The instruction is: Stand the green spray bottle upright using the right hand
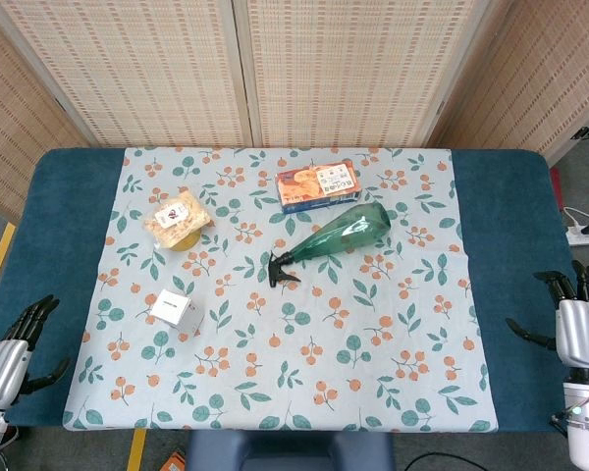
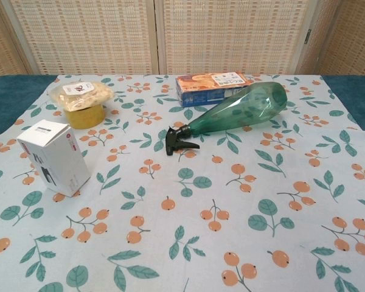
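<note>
The green spray bottle (image 1: 339, 235) (image 2: 240, 108) lies on its side near the middle of the floral cloth, its black trigger head toward the front left and its wide base toward the back right. My right hand (image 1: 573, 321) hovers at the table's right edge with fingers spread, holding nothing, well to the right of the bottle. At the front left corner, my left hand (image 1: 18, 341) is open too. Neither hand shows in the chest view.
An orange snack box (image 1: 317, 185) (image 2: 212, 87) lies just behind the bottle. A yellow cup with a snack bag on top (image 1: 180, 222) (image 2: 81, 103) and a small white box (image 1: 173, 308) (image 2: 53, 157) stand to the left. The floral cloth (image 1: 373, 373) covers the blue table (image 1: 69, 196).
</note>
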Controlling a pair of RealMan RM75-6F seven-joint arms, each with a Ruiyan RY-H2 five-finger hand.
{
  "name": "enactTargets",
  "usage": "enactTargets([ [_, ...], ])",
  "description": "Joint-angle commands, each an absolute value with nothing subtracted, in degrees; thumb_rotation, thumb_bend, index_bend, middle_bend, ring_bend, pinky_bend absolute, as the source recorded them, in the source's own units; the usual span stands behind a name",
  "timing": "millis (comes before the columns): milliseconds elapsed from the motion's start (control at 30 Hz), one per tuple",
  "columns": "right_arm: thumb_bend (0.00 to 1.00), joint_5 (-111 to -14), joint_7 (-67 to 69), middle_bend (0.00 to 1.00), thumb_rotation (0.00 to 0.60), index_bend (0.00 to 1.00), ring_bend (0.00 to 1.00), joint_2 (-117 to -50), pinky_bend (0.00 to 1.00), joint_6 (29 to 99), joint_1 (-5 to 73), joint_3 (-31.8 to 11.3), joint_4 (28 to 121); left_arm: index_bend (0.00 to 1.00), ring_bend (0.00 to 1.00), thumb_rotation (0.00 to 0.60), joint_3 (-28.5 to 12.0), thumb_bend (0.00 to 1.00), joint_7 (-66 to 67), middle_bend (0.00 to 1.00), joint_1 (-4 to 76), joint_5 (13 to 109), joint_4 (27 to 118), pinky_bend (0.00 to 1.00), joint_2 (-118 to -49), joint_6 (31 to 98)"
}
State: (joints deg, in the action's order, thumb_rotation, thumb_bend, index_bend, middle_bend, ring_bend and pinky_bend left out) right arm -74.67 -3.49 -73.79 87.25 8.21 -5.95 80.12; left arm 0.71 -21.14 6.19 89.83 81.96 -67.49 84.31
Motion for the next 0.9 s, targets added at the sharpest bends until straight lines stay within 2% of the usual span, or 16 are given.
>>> enactTargets([
  [33,0.0,-74.83,-3.91,0.25,0.6,0.27,0.0,-73.98,0.0,86.89,8.09,-6.2,80.11,0.0,0.0,0.6,0.7,0.28,-21.11,0.0,6.31,89.97,81.87,0.15,-67.57,84.22],
  [267,0.0,-75.05,-3.94,0.25,0.6,0.27,0.0,-73.89,0.0,86.12,7.8,-6.85,80.46,0.0,0.0,0.6,0.87,0.28,-21.41,0.0,6.42,90.19,81.87,0.15,-67.52,84.02],
  [433,0.0,-77.21,-4.85,0.25,0.6,0.3,0.0,-74.11,0.0,85.87,9.29,-7.73,80.13,0.0,0.0,0.6,1.15,0.28,-21.47,0.0,6.34,90.35,82.38,0.15,-67.29,83.92],
  [700,0.0,-81.34,-11.08,0.26,0.6,0.36,0.02,-73.88,0.0,77.65,22.0,-14.22,80.92,0.0,0.0,0.6,1.58,0.28,-21.25,0.0,6.42,91.21,82.81,0.15,-67.04,84.05],
  [900,0.0,-86.51,-18.97,0.28,0.6,0.36,0.04,-75.06,0.05,67.0,34.1,-15.5,78.58,0.0,0.0,0.6,1.56,0.28,-22.14,0.0,6.44,91.09,82.82,0.15,-66.86,84.0],
])
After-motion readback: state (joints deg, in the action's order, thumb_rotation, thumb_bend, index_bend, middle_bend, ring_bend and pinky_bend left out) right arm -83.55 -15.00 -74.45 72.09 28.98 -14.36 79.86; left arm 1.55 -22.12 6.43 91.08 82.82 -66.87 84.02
